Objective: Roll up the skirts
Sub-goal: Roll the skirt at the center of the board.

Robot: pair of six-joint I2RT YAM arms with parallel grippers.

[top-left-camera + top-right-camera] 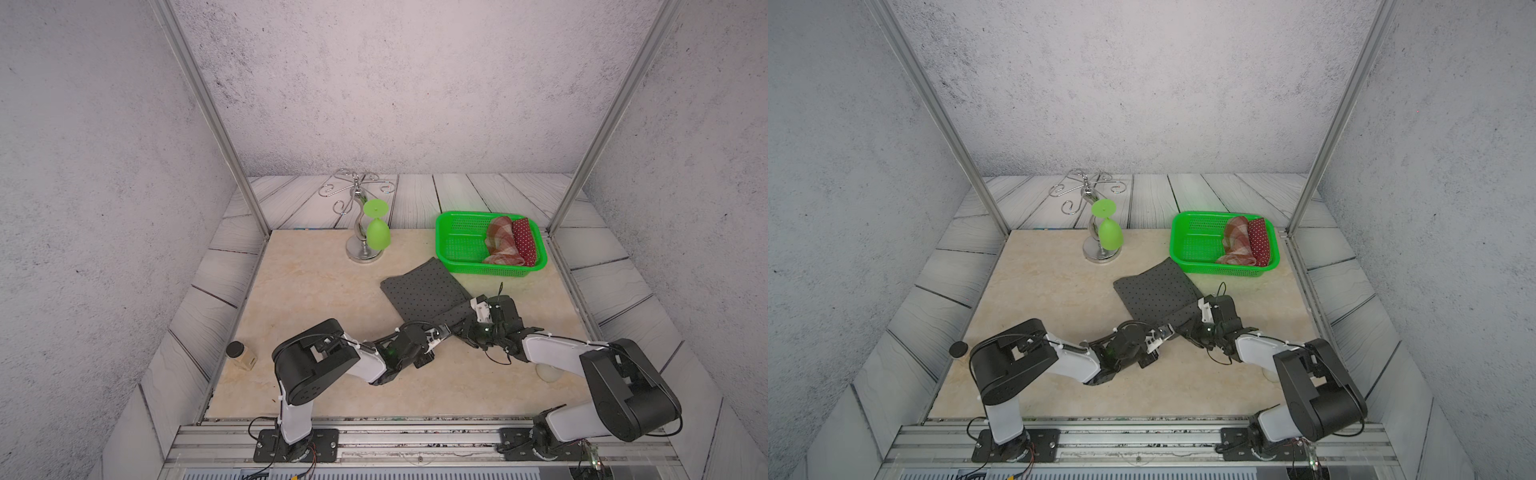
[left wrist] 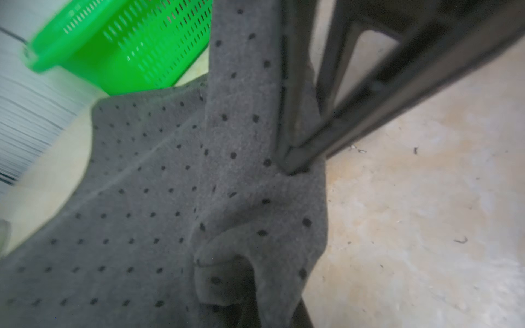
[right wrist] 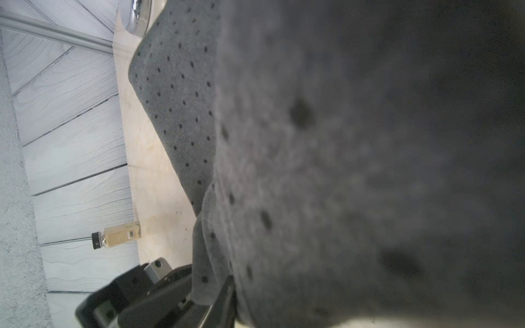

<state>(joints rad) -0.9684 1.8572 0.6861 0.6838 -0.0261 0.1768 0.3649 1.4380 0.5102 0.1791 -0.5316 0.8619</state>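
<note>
The dark grey skirt with black dots [image 1: 419, 286] [image 1: 1154, 286] lies spread mid-table. Its near edge is raised between the two grippers. My left gripper [image 1: 448, 330] [image 1: 1170, 330] is shut on that edge, and the cloth [image 2: 142, 198] bunches at its jaws in the left wrist view. My right gripper [image 1: 467, 330] [image 1: 1190, 328] meets the same edge from the right. One of its dark fingers [image 2: 397, 96] touches the cloth. The skirt [image 3: 176, 85] drapes over the right wrist view. The plaid skirt [image 1: 500, 241] and the red dotted skirt [image 1: 524, 241] lie rolled in the green basket [image 1: 490, 270].
The green basket [image 1: 1225, 270] [image 2: 127, 42] stands just behind the grey skirt at the right. A silver rack [image 1: 361, 249] holding a green cup [image 1: 377, 235] stands at the back. A small bottle [image 1: 243, 357] [image 3: 119, 235] sits front left. A pale round thing [image 1: 548, 372] lies under the right arm.
</note>
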